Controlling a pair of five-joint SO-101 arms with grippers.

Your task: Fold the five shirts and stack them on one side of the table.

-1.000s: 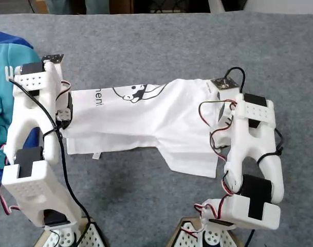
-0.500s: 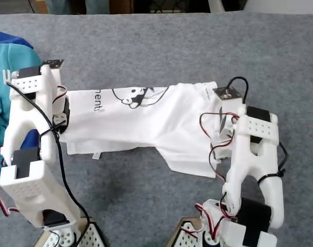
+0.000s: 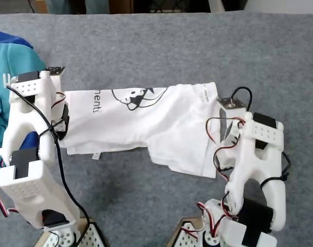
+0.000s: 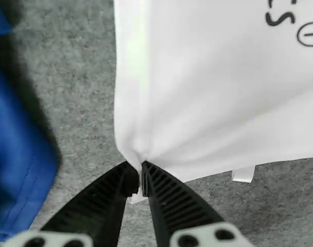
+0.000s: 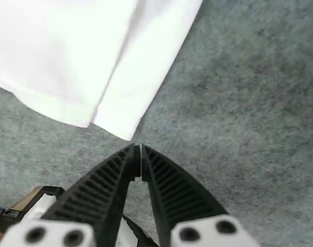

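**Both arms at the shirt.** My left end effector is closed on the white shirt, pinching a bunched fold at its edge. The shirt lies spread across the middle of the grey surface, print side up, between my two arms. My right end effector is closed on nothing, its tips just beside the shirt's opposite corner. Teal and blue shirts lie heaped beyond my left arm.
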